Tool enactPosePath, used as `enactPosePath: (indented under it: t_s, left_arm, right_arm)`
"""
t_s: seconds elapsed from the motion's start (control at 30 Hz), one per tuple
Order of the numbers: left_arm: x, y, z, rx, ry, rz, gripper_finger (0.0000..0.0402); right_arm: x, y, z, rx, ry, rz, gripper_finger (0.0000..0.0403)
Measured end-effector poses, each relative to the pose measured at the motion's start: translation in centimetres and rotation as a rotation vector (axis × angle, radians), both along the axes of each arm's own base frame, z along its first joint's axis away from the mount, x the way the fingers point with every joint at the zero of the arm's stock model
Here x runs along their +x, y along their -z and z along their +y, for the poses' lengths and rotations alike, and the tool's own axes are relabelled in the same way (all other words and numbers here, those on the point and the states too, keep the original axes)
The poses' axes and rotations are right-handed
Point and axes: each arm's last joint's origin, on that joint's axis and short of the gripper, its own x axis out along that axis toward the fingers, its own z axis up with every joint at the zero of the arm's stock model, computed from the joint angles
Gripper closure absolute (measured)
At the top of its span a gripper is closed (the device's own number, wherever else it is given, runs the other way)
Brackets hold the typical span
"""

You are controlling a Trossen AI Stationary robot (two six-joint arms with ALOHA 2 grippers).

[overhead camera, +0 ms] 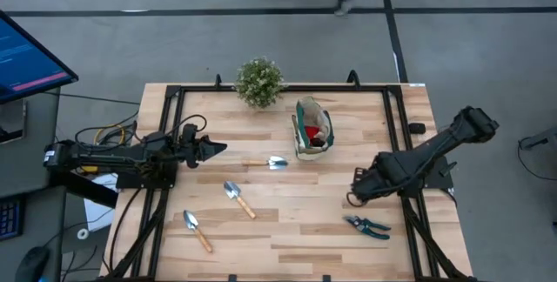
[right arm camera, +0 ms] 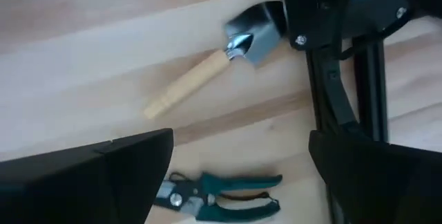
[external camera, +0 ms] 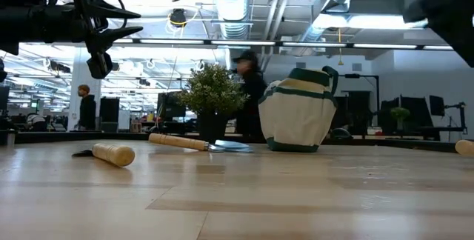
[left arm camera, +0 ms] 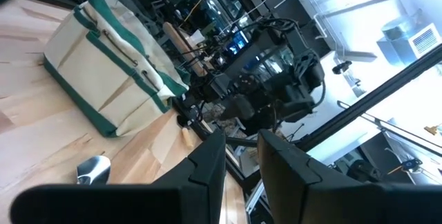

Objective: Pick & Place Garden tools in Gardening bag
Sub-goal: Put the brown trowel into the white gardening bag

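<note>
High view: pale plank table (overhead camera: 287, 230) framed by black rails, with three trowels lying flat, each a silver blade on a light wooden handle, one just beside the bag (overhead camera: 268, 162), one mid-table (overhead camera: 238, 198) and one nearest the front edge (overhead camera: 197, 230). The bag (overhead camera: 312, 129) is soft beige canvas with green trim, standing upright with its mouth open and something red inside; a bushy plant (overhead camera: 259, 81) stands near it at the far edge. Teal-handled shears (overhead camera: 367, 225) lie flat near the right gripper (overhead camera: 358, 186), which hangs just beside them with its fingers spread wide and empty. The left gripper (overhead camera: 216, 150) points toward the bag from the table's left side, its fingers narrowly parted and holding nothing. Low view alone shows the bag's (external camera: 300, 111) rounded, bulging side, the plant's dark pot, and a rounded handle end in the foreground, with people in the room behind. Left wrist view shows the narrow slot between its fingers (left arm camera: 207, 162) and the bag's stitched pockets. Right wrist view shows the shears' (right arm camera: 221, 193) closed blades.
</note>
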Motion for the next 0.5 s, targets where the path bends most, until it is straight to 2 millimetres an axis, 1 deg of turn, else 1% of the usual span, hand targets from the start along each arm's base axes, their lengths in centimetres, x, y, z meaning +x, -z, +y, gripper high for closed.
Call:
enactPosePath:
  t_s: [0.17,0.27,0.33,0.4,0.5]
  left_arm:
    - [0.0,0.0,0.0,-0.019,0.005,-0.003,0.0316]
    - [0.0,0.0,0.0,-0.025,0.007,-0.004,0.0316]
    - [0.0,0.0,0.0,-0.042,0.012,-0.006,0.0316]
    - [0.0,0.0,0.0,-0.046,0.013,-0.006,0.0316]
    - [0.0,0.0,0.0,-0.046,0.013,-0.007,0.0316]
  right_arm:
    - [-0.8,2.6,-0.6,0.008,0.077,0.052,0.0072]
    - [-0.6,4.0,-1.0,0.025,0.107,0.02,0.0072]
    - [0.0,4.8,-1.1,0.054,0.11,-0.048,0.0072]
    - [0.5,5.5,-1.0,0.091,0.062,-0.097,0.0072]
    - [1.3,5.7,-0.3,0.17,-0.089,-0.16,0.0072]
